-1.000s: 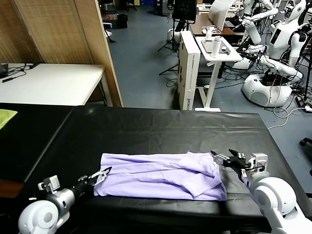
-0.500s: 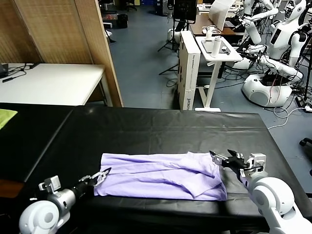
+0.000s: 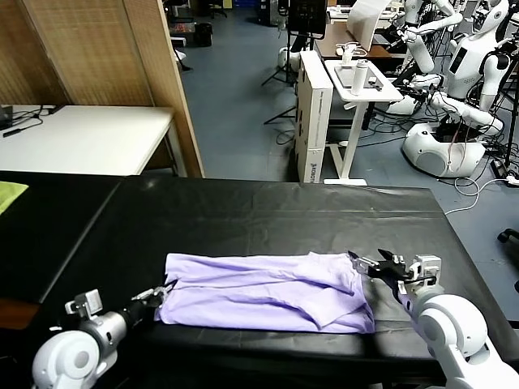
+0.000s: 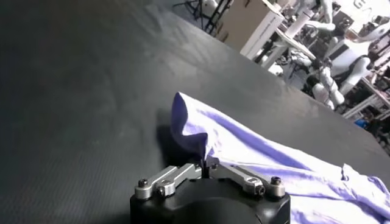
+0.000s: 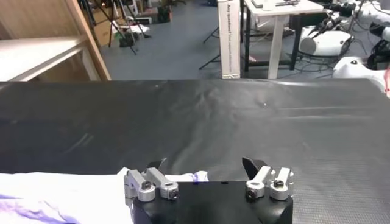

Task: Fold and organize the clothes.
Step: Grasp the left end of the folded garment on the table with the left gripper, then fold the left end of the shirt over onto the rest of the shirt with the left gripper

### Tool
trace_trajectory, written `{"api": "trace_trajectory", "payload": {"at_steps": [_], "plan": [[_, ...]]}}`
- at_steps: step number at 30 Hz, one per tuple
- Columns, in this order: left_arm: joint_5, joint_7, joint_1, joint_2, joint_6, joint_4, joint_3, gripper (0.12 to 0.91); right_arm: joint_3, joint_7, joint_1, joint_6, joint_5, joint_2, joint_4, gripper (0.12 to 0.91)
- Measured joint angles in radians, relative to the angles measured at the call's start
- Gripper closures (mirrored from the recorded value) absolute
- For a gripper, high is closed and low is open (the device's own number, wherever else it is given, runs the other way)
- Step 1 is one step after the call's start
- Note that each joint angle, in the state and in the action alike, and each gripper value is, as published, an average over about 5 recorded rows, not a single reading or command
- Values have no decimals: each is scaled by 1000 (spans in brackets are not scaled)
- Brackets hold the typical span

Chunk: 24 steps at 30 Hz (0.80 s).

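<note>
The clothes are one pale lavender T-shirt (image 3: 259, 293), lying as a long folded strip across the near part of the black table (image 3: 268, 219). My left gripper (image 3: 163, 292) is at the strip's left end, closing on the middle of that edge. In the left wrist view the fingertips (image 4: 204, 165) are pinched on the end edge of the T-shirt (image 4: 268, 167). My right gripper (image 3: 369, 266) stands open at the strip's right end, well above the table. In the right wrist view the gripper (image 5: 205, 165) has its jaws wide apart, with a bit of the T-shirt (image 5: 67, 190) edge just below them.
A yellow-green cloth (image 3: 10, 194) lies at the table's far left edge. Behind it are a white table (image 3: 81, 138) and a wooden partition (image 3: 105, 49). Past the far edge stand a white cart (image 3: 357, 81) and other robots (image 3: 462, 73).
My left gripper has gone from open to closing on the middle of the shirt's left edge, and that end has shifted slightly. The right gripper has stayed open and almost still.
</note>
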Motion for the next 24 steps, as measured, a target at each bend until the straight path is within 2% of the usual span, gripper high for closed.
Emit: {"api": "trace_trajectory", "payload": {"at_steps": [11,16,20,24], "plan": [[124,29,11,112,-1,46,-102,867,-8,1,4,0,-9,15,-9,118],[184,29,15,155,-1,46,-154,867,-8,1,-2,0,-15,22,-8,118],[222,16,32,149,-1,6,-158,867,-6,1,-10,0,-21,27,-4,118],[176,-23,53,118,-1,-70,-137,867,2,1,-20,0,-24,29,1,118]]}}
